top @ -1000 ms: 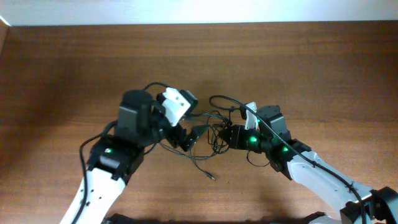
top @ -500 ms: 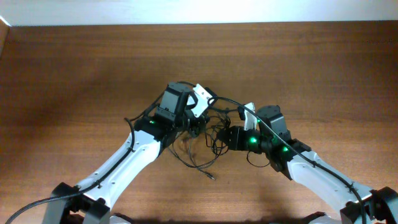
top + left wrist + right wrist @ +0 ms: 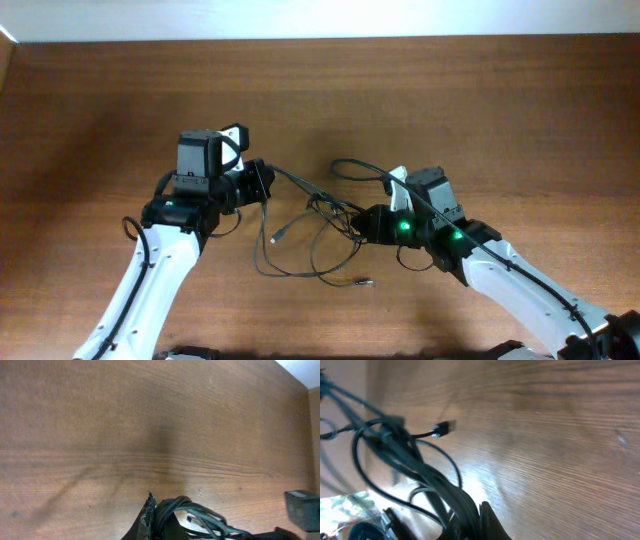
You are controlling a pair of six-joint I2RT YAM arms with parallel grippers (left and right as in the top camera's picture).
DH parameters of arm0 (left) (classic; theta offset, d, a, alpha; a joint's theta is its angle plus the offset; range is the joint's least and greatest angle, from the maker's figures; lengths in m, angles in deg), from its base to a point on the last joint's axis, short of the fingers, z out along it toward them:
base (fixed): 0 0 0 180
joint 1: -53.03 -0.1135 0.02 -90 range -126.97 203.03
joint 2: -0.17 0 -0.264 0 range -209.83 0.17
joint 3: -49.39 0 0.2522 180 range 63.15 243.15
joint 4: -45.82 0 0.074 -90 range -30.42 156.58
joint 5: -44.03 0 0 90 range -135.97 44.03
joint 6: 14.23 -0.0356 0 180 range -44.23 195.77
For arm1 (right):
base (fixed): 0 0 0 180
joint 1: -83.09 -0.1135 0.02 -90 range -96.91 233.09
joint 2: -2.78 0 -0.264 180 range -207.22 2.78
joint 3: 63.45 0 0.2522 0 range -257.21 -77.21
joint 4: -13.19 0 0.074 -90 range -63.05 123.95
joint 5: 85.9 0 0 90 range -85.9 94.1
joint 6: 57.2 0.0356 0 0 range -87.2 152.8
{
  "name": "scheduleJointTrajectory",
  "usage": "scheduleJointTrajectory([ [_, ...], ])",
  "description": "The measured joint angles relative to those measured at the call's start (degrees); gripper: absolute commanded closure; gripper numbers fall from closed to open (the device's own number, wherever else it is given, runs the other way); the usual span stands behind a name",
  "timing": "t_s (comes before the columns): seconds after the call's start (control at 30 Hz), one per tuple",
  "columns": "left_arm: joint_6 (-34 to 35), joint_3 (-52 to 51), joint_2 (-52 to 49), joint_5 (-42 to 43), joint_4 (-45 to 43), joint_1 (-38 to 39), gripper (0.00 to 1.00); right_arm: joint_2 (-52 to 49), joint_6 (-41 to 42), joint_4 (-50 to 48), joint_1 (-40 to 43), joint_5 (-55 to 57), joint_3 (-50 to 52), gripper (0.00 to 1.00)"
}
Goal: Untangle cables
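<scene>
The cables [image 3: 318, 212] are sagging in a loose snarl between the two arms near the middle of the wooden table [image 3: 480, 100]. Several strands are running up to the left gripper [image 3: 262, 183] and a thicker bunch is running to the right gripper [image 3: 368, 222]. Both sets of fingers are pressing together on cord: the left wrist view is showing a small bundle wedged at the fingertip [image 3: 148, 516], and the right wrist view is showing several strands gathered against its fingertip [image 3: 489, 519]. One small plug [image 3: 277, 238] is dangling or lying free left of the knot, and a second plug [image 3: 365, 283] is resting on the wood nearer the arm bases. The cords are looking thin, light and limp, so they are likely bending wherever they are pulled and tightening the knot rather than holding a shape. Their smooth jackets are probably slipping under a weak pinch. The best holds are probably the strands just beside the crossing, or just behind a plug. The tabletop is looking flat, smooth and faintly glossy, offering little drag, and bare wood is stretching wide on every side, giving plenty of room for spreading the cords apart.
</scene>
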Motion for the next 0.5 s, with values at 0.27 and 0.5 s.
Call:
scheduleJointTrajectory([
  [0.27, 8.2, 0.0, 0.0, 2.3, 1.2, 0.0, 1.00, 0.1, 10.8, 8.6, -0.7, 11.6, -1.0, 0.85],
  [0.5, 5.7, 0.5, 0.7, -5.0, 4.0, -11.0, 1.00, -1.3, 14.7, 14.6, 1.2, 21.8, 4.1, 0.69],
])
